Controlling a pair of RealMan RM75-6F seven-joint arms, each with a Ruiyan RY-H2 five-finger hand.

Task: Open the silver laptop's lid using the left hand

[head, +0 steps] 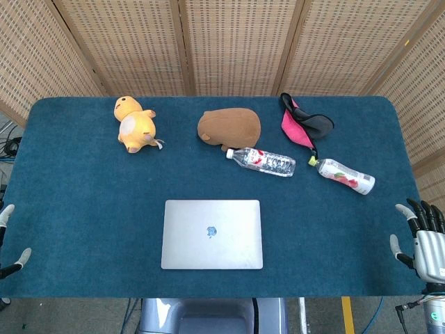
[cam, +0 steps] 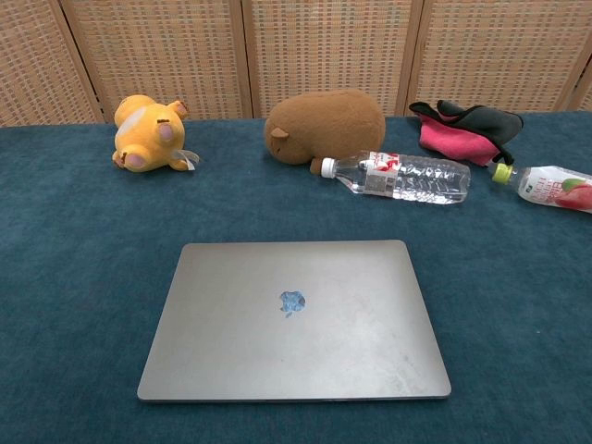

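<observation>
Two hands, head view only: left hand (head: pixel 8 240) at worktop's (head: pixel 83 209) left edge, pose indiscernible; right hand (head: pixel 425 236) at right edge, fingers spread, empty. Laptop (head: pixel 212 234) closed, near front edge.

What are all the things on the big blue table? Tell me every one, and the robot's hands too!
laptop: one, silver, lid closed, front middle of the table
yellow plush toy: one, yellow-orange, back left
brown plush toy: one, brown, back middle
clear bottle: one, see-through with white cap, lying down just in front of the brown plush toy
green-capped bottle: one, red and white label, lying down at the right
cloth: one, pink and black, back right
table: one, dark blue cover
screen: woven, tan, behind the table
left hand: one, only partly seen at the left edge, holding nothing
right hand: one, black and silver, at the right edge, fingers apart, holding nothing
</observation>
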